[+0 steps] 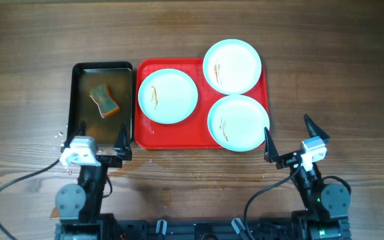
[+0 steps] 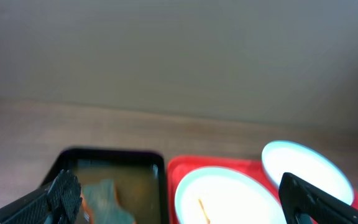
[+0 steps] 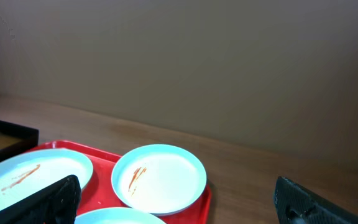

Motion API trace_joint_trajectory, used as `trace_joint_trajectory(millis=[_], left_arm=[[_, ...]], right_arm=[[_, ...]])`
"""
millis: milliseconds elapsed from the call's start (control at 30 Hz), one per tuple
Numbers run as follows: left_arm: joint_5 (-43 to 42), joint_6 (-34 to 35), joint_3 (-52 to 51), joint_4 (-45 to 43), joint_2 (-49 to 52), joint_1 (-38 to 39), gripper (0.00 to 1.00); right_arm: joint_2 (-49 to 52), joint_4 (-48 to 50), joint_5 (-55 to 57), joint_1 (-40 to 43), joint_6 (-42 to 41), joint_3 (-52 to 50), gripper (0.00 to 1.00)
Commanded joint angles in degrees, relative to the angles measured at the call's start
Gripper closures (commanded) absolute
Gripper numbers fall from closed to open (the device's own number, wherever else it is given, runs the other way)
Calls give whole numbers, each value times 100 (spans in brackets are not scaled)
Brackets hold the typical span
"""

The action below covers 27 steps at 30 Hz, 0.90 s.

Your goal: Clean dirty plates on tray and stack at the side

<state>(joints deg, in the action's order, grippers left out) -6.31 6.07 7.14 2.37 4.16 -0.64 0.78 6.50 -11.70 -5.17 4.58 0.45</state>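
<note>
Tray (image 1: 172, 138): holds left plate (image 1: 168, 96), far plate (image 1: 232, 65), near plate (image 1: 239, 122), all smeared, none stacked aside. Sponge (image 1: 105, 100) in black tray (image 1: 79, 70), untouched. Left gripper (image 1: 95, 137), right gripper (image 1: 291, 135): wide open, empty. Nothing done yet.

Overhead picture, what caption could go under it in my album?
Three round pale blue plates with orange smears sit on a red plastic tray beside a black tray holding a green-orange sponge.

Wooden table (image 1: 192, 27), plain beige wall (image 3: 179, 62)
</note>
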Motion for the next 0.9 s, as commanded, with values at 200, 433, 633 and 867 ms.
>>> trace_joint_trajectory(millis=[200, 433, 633, 867], left_arm=[[-332, -48, 3178, 1722, 2721, 28, 0], [-675, 509, 5510, 3799, 4878, -153, 0], [-1499, 466, 6474, 5014, 6234, -586, 0], [-1875, 553, 6476, 5241, 7023, -623, 0]], right_arm=[[544, -13, -400, -22, -374, 942, 0], [3244, -909, -1008, -22, -319, 3012, 0], [5934, -3438, -1235, -24, -323, 5969, 0], [8061, -4562, -2059, -24, -625, 8253, 0]])
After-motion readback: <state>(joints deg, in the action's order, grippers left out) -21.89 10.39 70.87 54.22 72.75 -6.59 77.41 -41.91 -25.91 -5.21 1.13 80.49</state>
